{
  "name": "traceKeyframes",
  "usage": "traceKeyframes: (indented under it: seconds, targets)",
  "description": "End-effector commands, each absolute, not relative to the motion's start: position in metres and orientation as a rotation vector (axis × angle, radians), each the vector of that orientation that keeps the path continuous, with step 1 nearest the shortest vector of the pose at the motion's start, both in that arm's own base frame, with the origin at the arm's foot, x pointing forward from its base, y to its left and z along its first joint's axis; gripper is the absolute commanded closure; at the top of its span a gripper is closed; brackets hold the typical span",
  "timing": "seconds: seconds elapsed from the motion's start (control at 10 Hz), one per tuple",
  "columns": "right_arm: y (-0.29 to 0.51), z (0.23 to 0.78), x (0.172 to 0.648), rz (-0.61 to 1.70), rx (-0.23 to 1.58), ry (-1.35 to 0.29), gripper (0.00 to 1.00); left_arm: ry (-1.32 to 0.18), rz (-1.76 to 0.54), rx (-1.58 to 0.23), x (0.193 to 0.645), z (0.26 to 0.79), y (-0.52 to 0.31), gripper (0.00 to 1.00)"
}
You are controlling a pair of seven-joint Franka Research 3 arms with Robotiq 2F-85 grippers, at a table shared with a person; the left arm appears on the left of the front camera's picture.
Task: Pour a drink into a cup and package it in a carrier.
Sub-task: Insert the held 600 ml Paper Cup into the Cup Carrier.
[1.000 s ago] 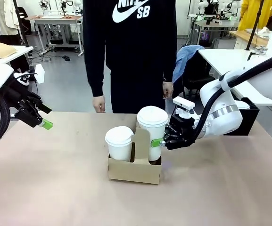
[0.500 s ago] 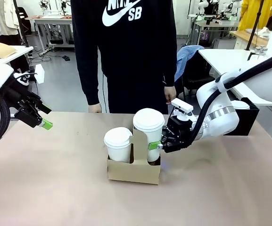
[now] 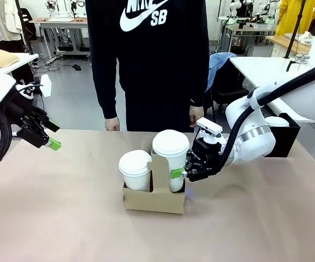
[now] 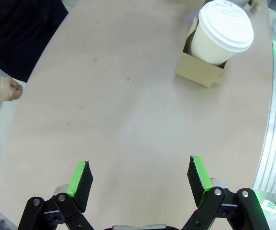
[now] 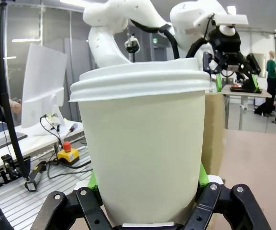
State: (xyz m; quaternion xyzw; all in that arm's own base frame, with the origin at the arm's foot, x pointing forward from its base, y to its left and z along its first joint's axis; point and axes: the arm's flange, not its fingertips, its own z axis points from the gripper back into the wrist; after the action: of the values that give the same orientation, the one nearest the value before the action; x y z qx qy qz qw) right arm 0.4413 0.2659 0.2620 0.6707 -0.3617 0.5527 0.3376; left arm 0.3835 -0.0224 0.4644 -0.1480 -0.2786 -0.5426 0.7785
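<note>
The tall white lidded cup [image 3: 171, 158] stands in the right slot of the brown cardboard carrier [image 3: 154, 201] at mid-table. My right gripper [image 3: 174, 173] is shut on the cup's lower side, reaching in from the right. In the right wrist view the cup [image 5: 145, 143] rises between the green pads [image 5: 202, 182], with the carrier's handle divider [image 5: 214, 129] behind it. The lid hides the drink. My left gripper [image 3: 51, 136] hangs open above the table's far left edge. Its wrist view shows the gripper [image 4: 138, 177] over bare table, well away from the carrier [image 4: 200, 72].
A shorter white lidded cup [image 3: 135, 170] fills the carrier's left slot. A person in a black top stands at the far edge with both hands [image 3: 112, 124] hanging low. A black box [image 3: 285, 134] sits at the back right. Bare table lies left of and in front of the carrier.
The right gripper has lowered the tall cup deeper into its slot and shifted a little left, nudging the carrier left. The person has shifted slightly at the far edge. The left arm is still.
</note>
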Motion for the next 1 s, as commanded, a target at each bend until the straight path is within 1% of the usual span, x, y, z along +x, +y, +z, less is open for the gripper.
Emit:
traceKeyframes:
  seconds: [0.0,0.4,0.9]
  targets:
    - [0.265,0.25,0.439,1.467,1.703,-0.905,0.19,-0.62,-1.177,-0.339,0.384,0.464,-0.022,0.0]
    - [0.254,0.225,0.441,1.507,1.667,-0.847,0.19,-0.62,-1.177,-0.339,0.384,0.464,-0.022,0.0]
    - [0.249,0.229,0.439,1.563,1.635,-0.875,0.19,-0.62,-1.177,-0.339,0.384,0.464,-0.022,0.0]
